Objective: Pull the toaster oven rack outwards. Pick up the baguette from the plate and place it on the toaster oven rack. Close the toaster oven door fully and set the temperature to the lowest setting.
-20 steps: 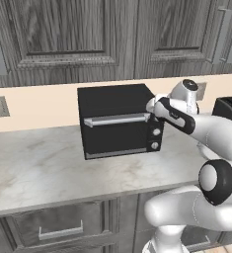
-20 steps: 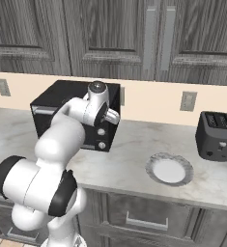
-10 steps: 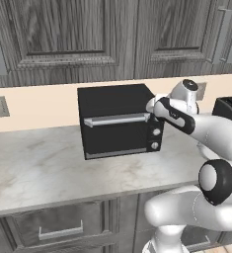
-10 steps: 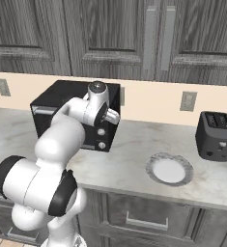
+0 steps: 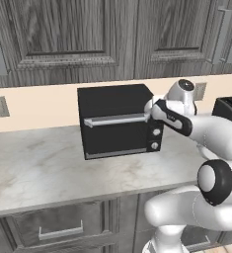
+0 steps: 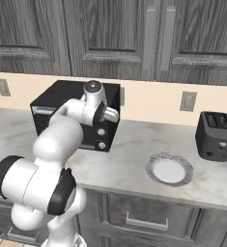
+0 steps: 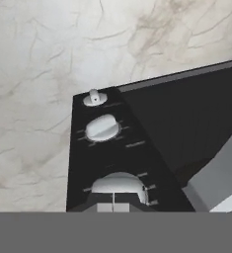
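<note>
The black toaster oven [image 5: 112,101] stands on the counter with its door [image 5: 115,136] closed upright and the silver handle [image 5: 115,120] across the top. My gripper [image 5: 153,113] is shut at the top of the knob column. In the hand view its fingertips [image 7: 113,207] sit together against the nearest knob [image 7: 118,184], with two more knobs [image 7: 102,127] beyond. The round white-grey plate [image 6: 169,170] lies bare on the counter to the oven's right. The rack and the baguette are hidden.
A smaller black slot toaster [image 6: 216,136] stands at the far right of the counter, under a wall outlet [image 6: 187,101]. Dark wooden cabinets [image 5: 73,34] hang above the oven. Marble counter [image 5: 33,163] stretches to the oven's left.
</note>
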